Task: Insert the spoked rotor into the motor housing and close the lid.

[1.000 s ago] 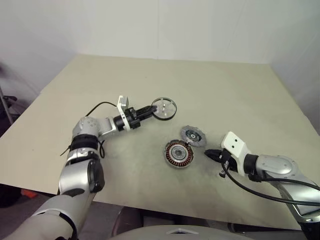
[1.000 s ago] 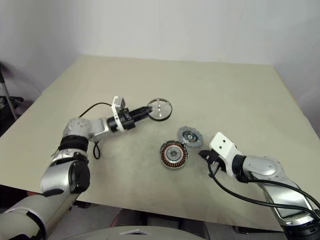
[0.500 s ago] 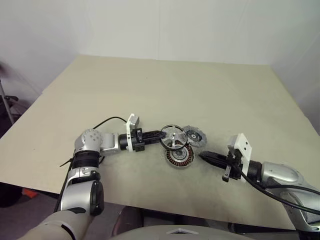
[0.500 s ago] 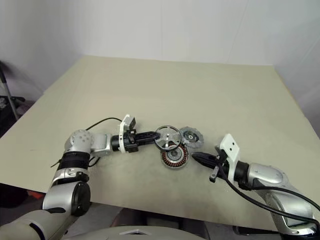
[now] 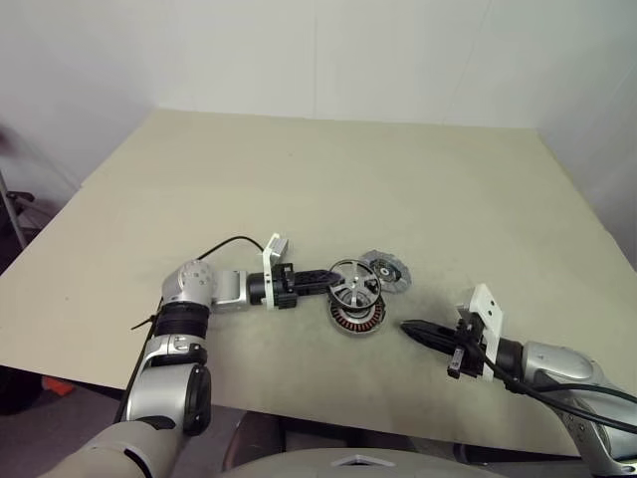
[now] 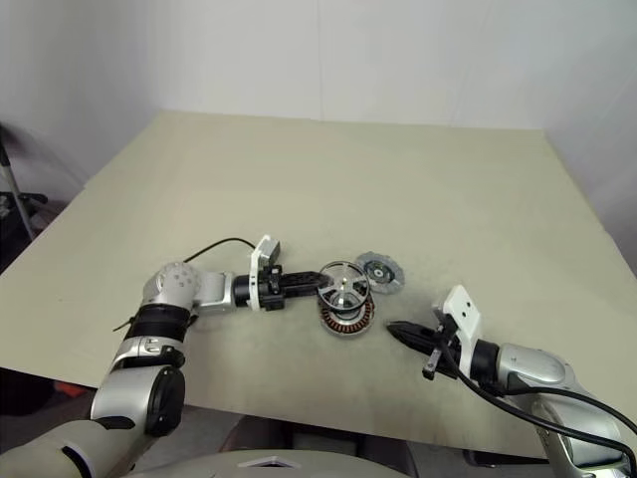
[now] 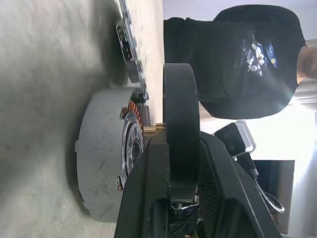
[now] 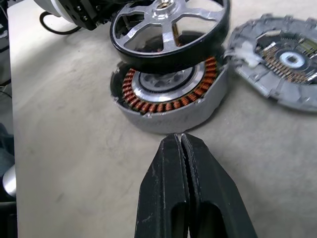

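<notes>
Carried over the motor housing (image 5: 355, 316), spoked rotor (image 5: 353, 281) pinched by level left gripper (image 5: 323, 280); right gripper (image 5: 410, 328) closed

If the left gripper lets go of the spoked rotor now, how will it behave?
Probably rigid and fairly heavy: the spoked rotor looks like solid metal. It hangs tilted over the motor housing, so it may land askew. Its round dark rim could let it roll off.

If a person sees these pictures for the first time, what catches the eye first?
The shiny spoked rotor, gripped at its rim by the left pincer, hangs just above the copper-coiled motor housing at mid-table. The ribbed lid lies beside the housing, and the shut right pincer points at the housing.
</notes>
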Controlling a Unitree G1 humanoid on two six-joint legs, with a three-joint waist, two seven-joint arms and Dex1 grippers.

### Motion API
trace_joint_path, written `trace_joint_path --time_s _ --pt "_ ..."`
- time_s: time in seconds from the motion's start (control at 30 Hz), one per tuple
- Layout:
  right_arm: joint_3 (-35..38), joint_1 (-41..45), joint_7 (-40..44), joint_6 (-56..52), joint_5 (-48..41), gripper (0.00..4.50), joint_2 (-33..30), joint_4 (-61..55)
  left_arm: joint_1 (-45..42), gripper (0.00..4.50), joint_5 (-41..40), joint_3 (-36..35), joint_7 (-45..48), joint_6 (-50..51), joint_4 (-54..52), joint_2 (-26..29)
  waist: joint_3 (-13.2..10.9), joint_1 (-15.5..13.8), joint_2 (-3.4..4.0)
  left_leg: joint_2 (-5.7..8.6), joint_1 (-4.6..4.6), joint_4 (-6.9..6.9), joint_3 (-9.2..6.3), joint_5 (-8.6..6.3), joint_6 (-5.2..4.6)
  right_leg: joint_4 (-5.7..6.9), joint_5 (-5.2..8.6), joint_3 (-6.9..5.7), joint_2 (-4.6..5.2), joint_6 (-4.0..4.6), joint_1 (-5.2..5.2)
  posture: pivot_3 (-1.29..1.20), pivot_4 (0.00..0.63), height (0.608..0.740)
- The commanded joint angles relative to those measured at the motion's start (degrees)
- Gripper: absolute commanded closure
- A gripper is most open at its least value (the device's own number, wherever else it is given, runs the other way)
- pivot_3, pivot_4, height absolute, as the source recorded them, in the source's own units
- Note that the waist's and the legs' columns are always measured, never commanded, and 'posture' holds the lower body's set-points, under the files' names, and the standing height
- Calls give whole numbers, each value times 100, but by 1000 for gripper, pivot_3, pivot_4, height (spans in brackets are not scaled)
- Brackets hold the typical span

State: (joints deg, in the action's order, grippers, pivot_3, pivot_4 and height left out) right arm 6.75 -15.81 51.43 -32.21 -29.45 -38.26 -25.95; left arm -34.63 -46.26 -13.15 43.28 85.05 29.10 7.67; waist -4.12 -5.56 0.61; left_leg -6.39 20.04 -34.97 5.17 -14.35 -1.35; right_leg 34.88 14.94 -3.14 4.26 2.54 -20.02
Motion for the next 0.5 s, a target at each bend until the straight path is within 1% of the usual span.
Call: trace_joint_path --time_s 0.03,0.5 --pt "31 -11 24 144 -50 4500 -2 -57 -22 4105 -156 -12 120 100 -65 -25 0 1 0 0 -1 0 0 0 0 0 0 0 0 0 1 0 0 740" --pt "67 -7 -81 160 -30 4500 -24 -3 -8 4105 -71 249 160 134 30 -117 2 -2 2 0 -1 0 0 0 -1 -1 0 0 0 0 3 0 0 740"
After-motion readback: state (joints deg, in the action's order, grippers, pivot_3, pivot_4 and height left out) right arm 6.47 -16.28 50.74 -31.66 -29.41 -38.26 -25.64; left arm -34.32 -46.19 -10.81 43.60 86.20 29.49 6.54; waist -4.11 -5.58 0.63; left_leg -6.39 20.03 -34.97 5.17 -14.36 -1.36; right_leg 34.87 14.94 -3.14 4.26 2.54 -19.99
